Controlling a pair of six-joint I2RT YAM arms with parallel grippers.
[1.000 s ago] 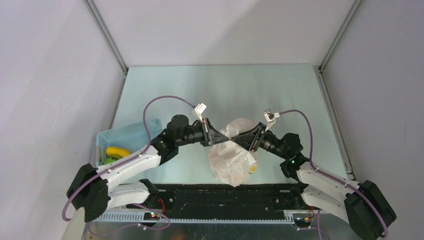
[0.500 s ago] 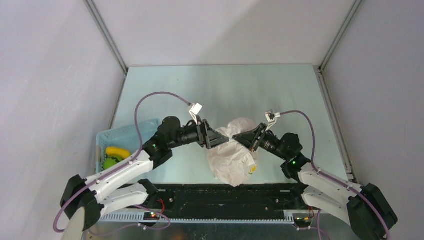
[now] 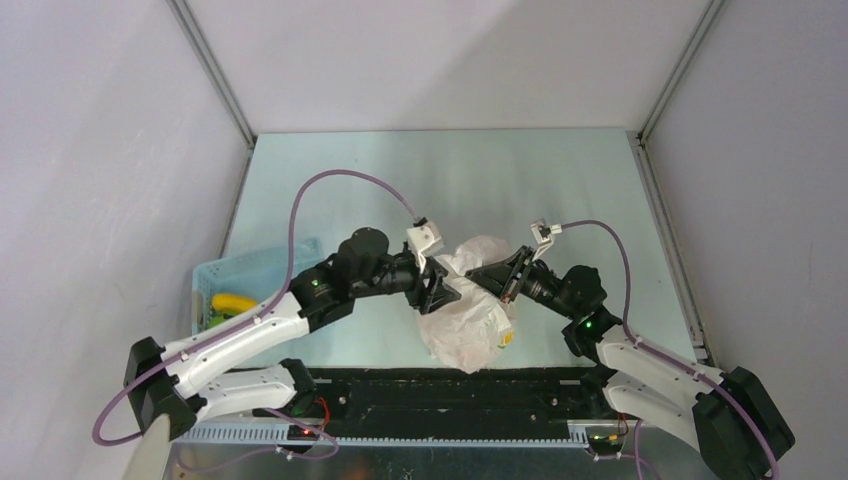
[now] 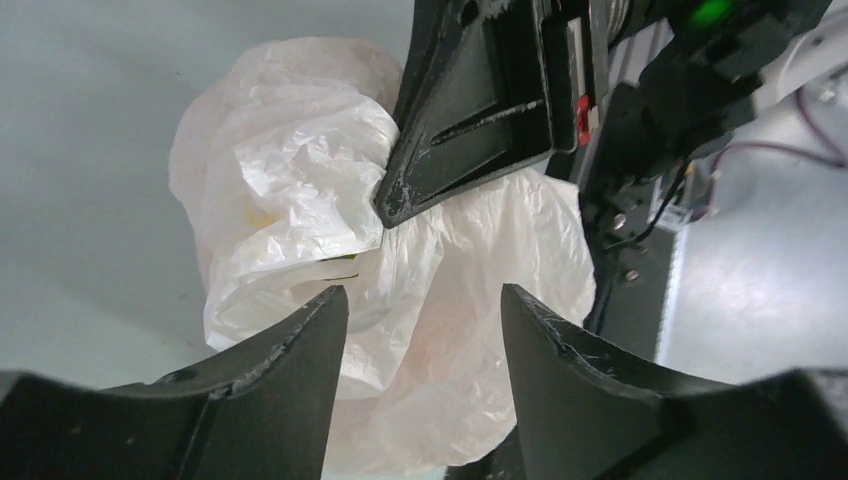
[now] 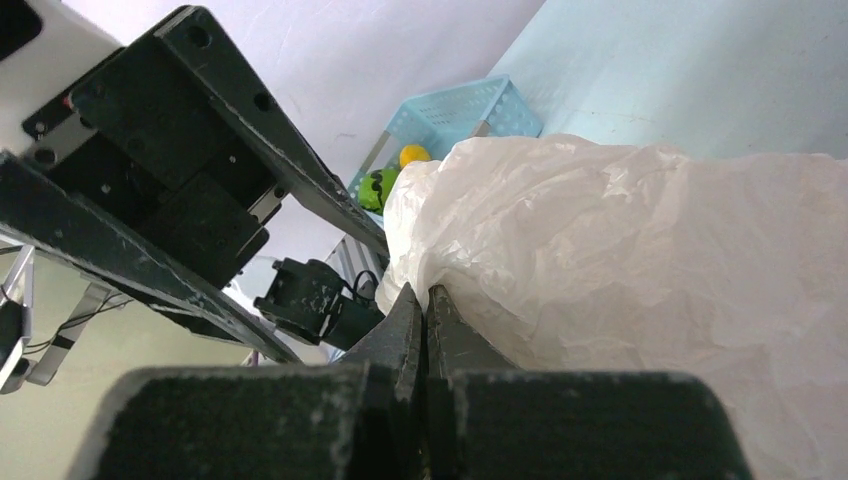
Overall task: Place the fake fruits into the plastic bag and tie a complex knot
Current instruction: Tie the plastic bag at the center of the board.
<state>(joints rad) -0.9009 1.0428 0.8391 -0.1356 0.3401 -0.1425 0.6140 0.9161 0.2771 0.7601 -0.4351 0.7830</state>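
The plastic bag [image 3: 465, 315] lies crumpled and bulging on the table between my two arms, with its contents hidden. My left gripper [image 4: 422, 295] hangs open just above the plastic bag [image 4: 300, 190], with nothing between its fingers. My right gripper [image 5: 425, 297] is shut on a fold at the edge of the plastic bag [image 5: 650, 250]. In the left wrist view the right gripper [image 4: 386, 205] pinches that fold from above. A yellow fake fruit [image 3: 233, 302] and a green one [image 3: 215, 322] lie in the basket. No knot shows in any view.
A light blue slatted basket [image 3: 262, 268] stands at the table's left, close under my left arm. Enclosure walls ring the table. A black rail [image 3: 450, 390] with the arm bases runs along the near edge, just below the bag.
My left gripper has opened, let go of the bag and turned almost in place. My right gripper has shut on the bag's fold and stayed in place.
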